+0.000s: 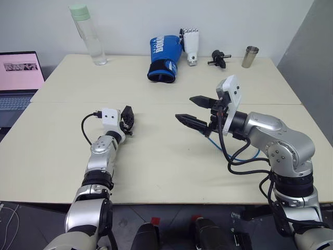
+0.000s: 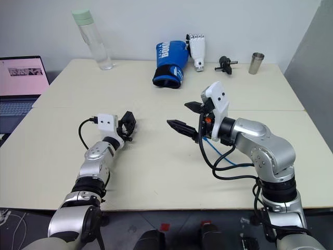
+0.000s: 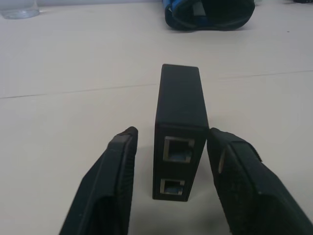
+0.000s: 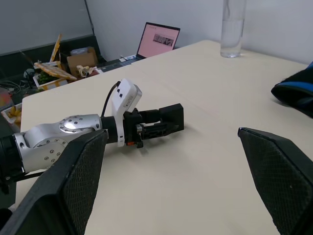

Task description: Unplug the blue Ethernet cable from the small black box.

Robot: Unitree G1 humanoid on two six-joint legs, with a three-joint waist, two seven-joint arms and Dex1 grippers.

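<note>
Beige worktop point(image 1: 156, 172): your small black box point(image 3: 179, 132) stands on edge, two empty ports showing, between spread left fingers point(image 3: 105, 191). Right fingers point(image 4: 281, 178) gape wide, holding nothing.

On the pale worktop point(image 1: 156, 172) the left hand point(image 1: 127, 121) lies low with something small and black between its fingers. The right hand point(image 1: 196, 111) hovers above the surface, fingers spread wide apart. The blue Ethernet cable point(image 1: 218, 146) curls beneath that arm. Along the far edge — a clear bottle point(image 1: 89, 35), a blue boxing glove point(image 1: 165, 58), a metal cup point(image 1: 250, 57).
</note>
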